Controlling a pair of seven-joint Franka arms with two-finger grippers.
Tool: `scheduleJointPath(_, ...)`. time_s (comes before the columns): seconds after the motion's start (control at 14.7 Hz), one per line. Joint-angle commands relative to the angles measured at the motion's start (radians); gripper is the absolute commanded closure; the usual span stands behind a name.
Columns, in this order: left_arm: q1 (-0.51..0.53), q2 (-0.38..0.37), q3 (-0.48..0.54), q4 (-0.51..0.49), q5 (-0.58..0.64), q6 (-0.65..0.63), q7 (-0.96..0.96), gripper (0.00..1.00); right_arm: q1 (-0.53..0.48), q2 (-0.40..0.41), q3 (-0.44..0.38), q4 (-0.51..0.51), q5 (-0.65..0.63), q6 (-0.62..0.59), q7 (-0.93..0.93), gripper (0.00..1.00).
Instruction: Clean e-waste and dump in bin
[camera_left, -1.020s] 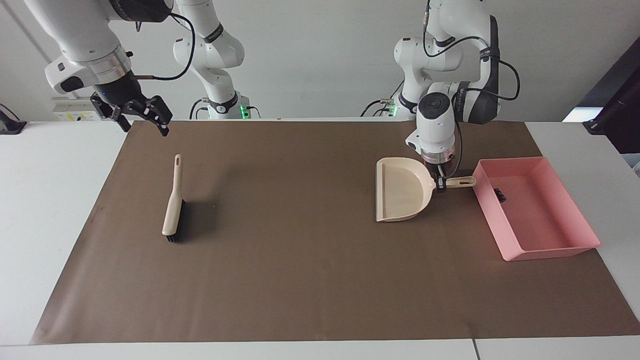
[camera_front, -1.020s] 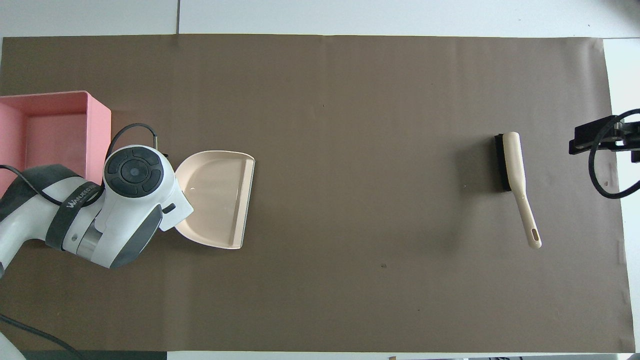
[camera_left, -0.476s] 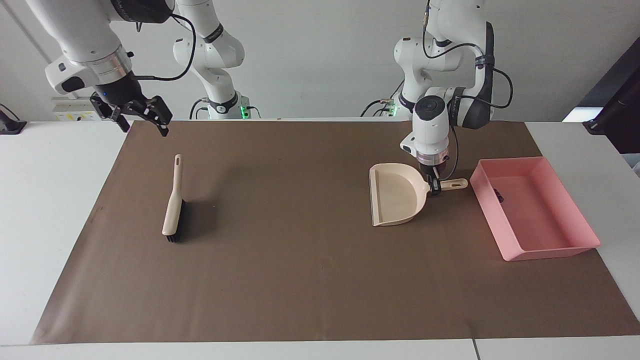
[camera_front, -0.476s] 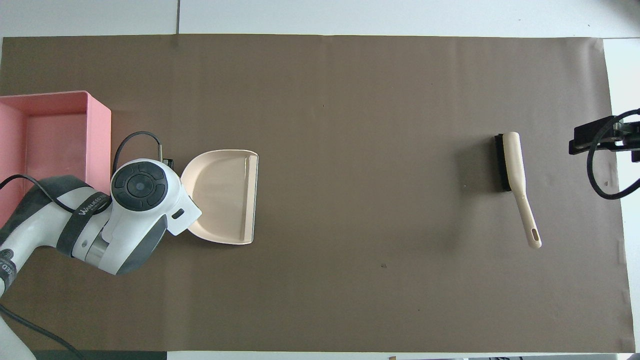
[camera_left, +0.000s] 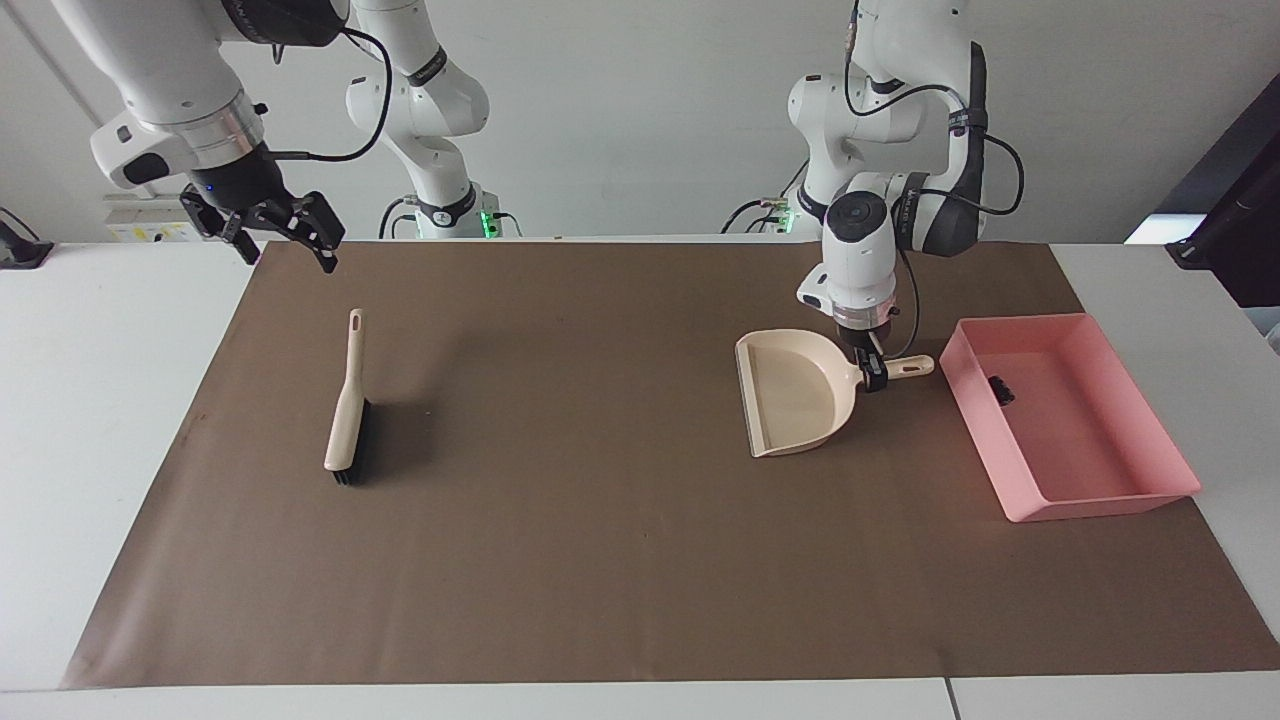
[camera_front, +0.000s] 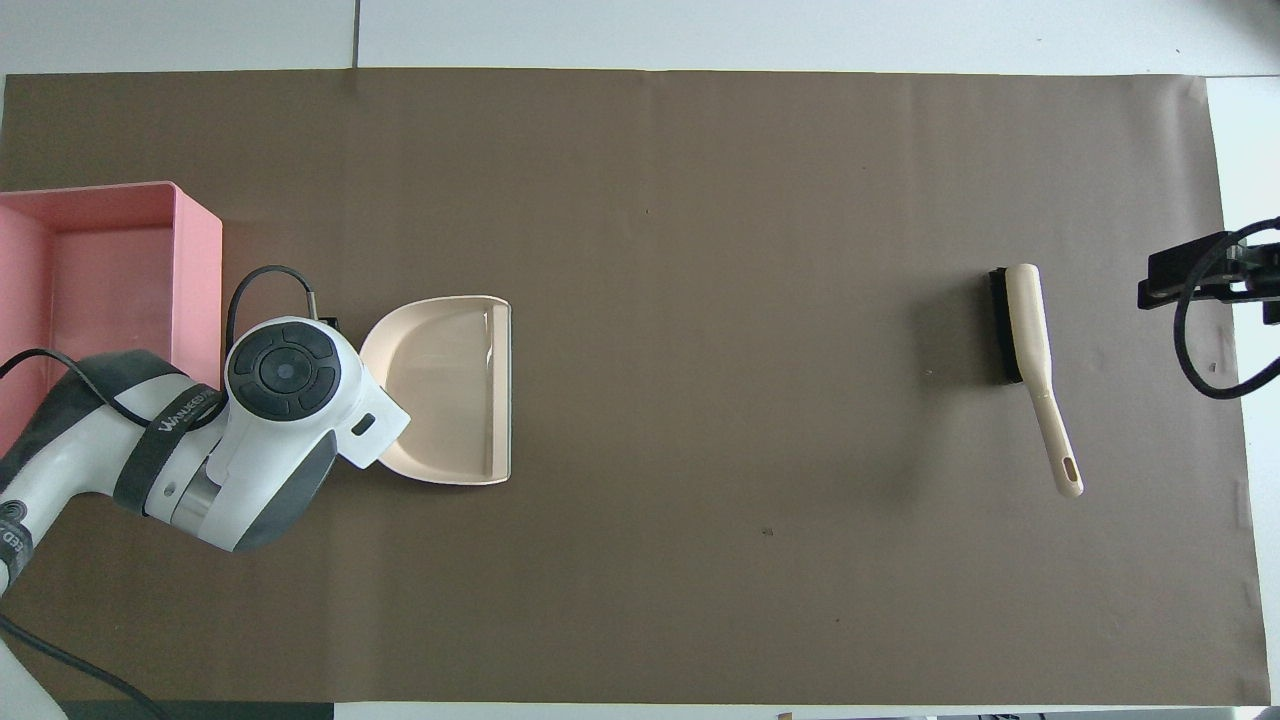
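Observation:
The pink bin (camera_left: 1100, 497) stands at the left arm's end of the mat, and a small dark piece of e-waste (camera_left: 1000, 390) lies in it. The bin also shows in the overhead view (camera_front: 200, 262), partly under the left arm. My left gripper (camera_left: 872, 373) is opening around the handle of the cream dustpan (camera_left: 795, 395), which sits low on the mat beside the bin with nothing in it (camera_front: 450, 390). My right gripper (camera_left: 288, 248) is open and empty, raised over the mat's corner at the right arm's end (camera_front: 1200, 278).
A cream brush with black bristles (camera_left: 348, 410) lies on the brown mat (camera_left: 600, 520) at the right arm's end, and shows in the overhead view (camera_front: 1030, 350). No loose pieces show on the mat.
The left gripper has shifted the dustpan slightly away from the bin and turned it a little. The right arm and the brush have not moved.

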Motion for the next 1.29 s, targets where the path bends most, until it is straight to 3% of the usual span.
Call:
scheduleJointPath(0.0,-0.018,-0.062,0.017,-0.003,-0.015,-0.051,-0.179,0.03,0.002,-0.012,0.004,-0.019,-0.005,0.011,-0.021,0.00)
scheduleJointPath(0.2,-0.006,-0.068,0.017,-0.003,-0.015,-0.129,-0.565,0.02,0.015,-0.012,-0.002,-0.019,-0.005,0.011,-0.018,0.00)
scheduleJointPath(0.41,0.033,-0.064,0.017,0.007,-0.015,-0.124,-0.906,0.02,0.047,-0.015,-0.027,-0.019,-0.005,0.008,-0.017,0.00)
scheduleJointPath(0.54,0.048,-0.049,0.023,0.064,-0.074,-0.125,-0.922,0.02,0.056,-0.015,-0.040,-0.020,-0.005,0.008,-0.017,0.00)
scheduleJointPath(0.75,0.160,-0.044,0.023,0.156,-0.287,-0.149,-0.922,0.02,0.076,-0.021,-0.056,-0.020,-0.005,0.006,-0.017,0.00)
scheduleJointPath(1.09,0.258,-0.044,0.024,0.315,-0.415,-0.261,-0.919,0.02,0.072,-0.019,-0.057,-0.023,-0.005,0.006,-0.017,0.00)
scheduleJointPath(1.22,0.290,-0.044,0.024,0.427,-0.450,-0.364,-0.921,0.02,0.067,-0.019,-0.057,-0.028,-0.005,0.006,-0.020,0.00)
